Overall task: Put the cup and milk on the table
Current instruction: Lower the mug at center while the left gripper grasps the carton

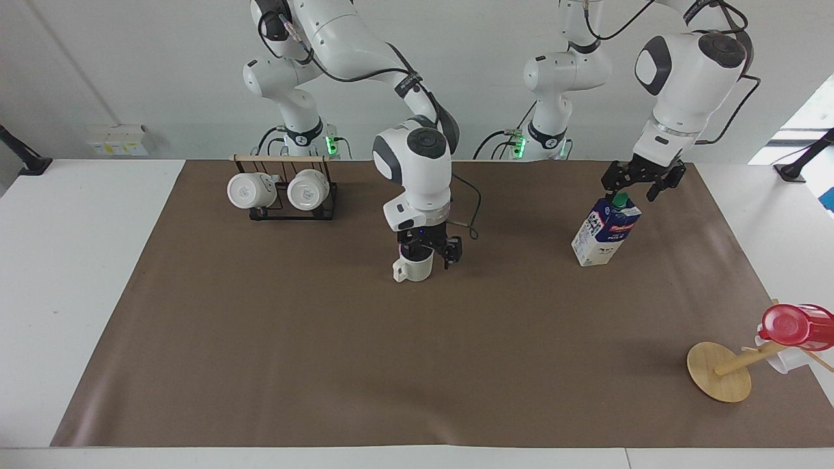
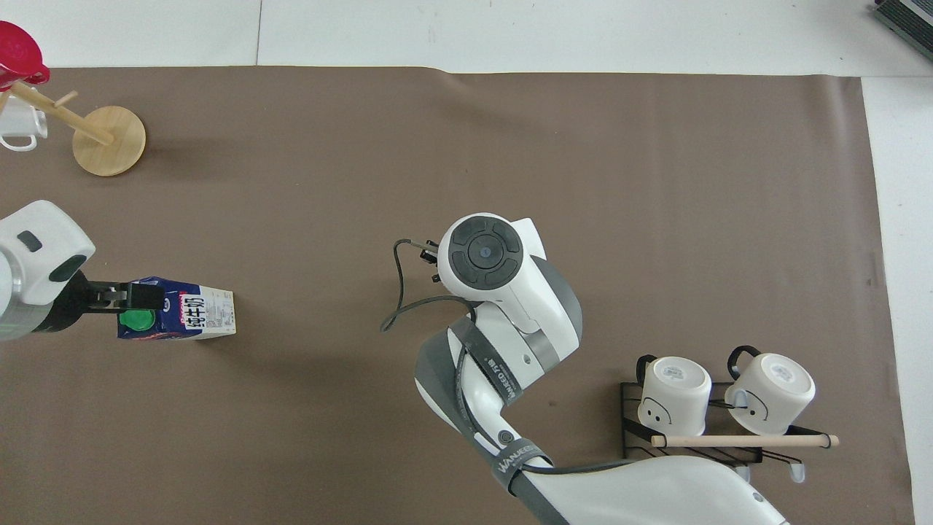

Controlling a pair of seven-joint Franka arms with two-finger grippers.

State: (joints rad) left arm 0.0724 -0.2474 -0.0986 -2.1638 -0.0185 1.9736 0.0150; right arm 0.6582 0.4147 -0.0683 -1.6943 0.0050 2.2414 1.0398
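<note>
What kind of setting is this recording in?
Probably a robotics lab: two fixed white arms behind a white table with a brown sheet, staged with a mug rack and milk carton.

White table carries brown sheet; on sheet: cup mid-table; milk upright toward left arm's end; mug rack; wooden stand.
</note>
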